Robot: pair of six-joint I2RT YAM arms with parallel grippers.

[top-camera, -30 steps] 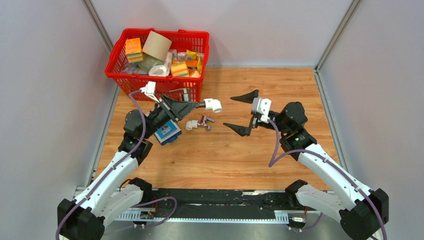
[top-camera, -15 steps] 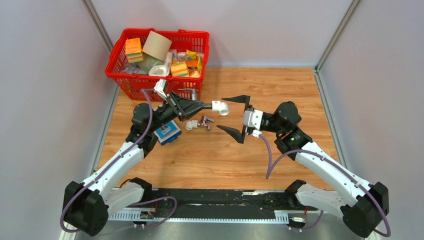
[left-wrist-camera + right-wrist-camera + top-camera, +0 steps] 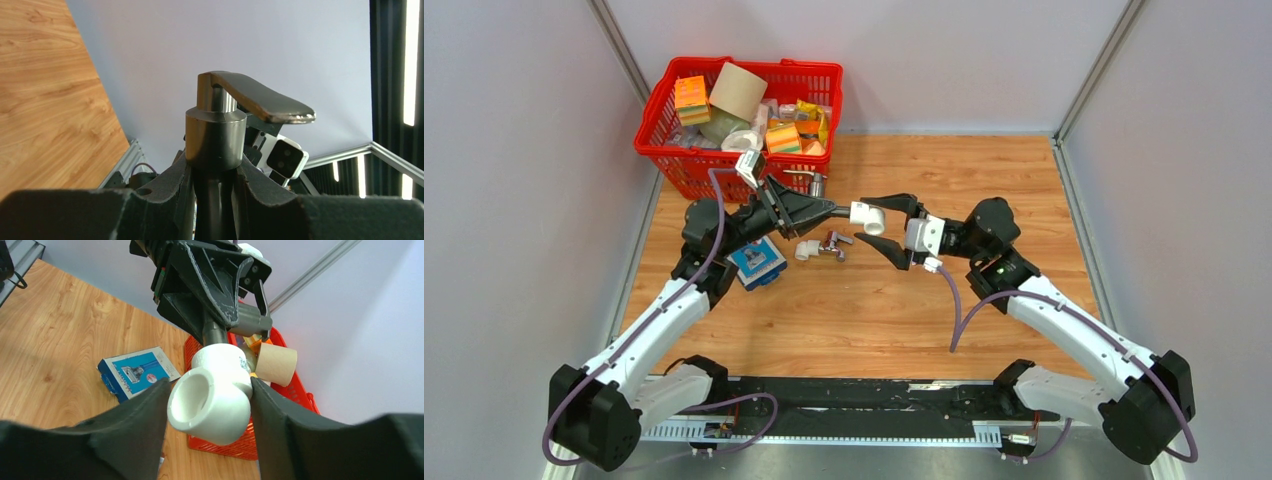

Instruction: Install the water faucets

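Observation:
My left gripper (image 3: 828, 210) is shut on the dark grey water faucet (image 3: 216, 135), held off the table with its lever handle (image 3: 260, 97) sticking out. A white elbow fitting (image 3: 867, 215) sits on the faucet's far end. My right gripper (image 3: 864, 222) faces it from the right, a finger on each side of the elbow (image 3: 215, 400), pads against it. The second faucet (image 3: 832, 241), shiny chrome, lies on the table below with its own white elbow (image 3: 806, 250).
A blue-and-white box (image 3: 757, 263) lies on the wooden table under the left gripper. A red basket (image 3: 656, 118) full of several items, among them a cardboard roll (image 3: 738, 90), stands at the back left. Grey walls enclose the table.
The left arm carried the faucet and elbow a little to the right. The right gripper swung left up to the elbow and its jaws narrowed around it.

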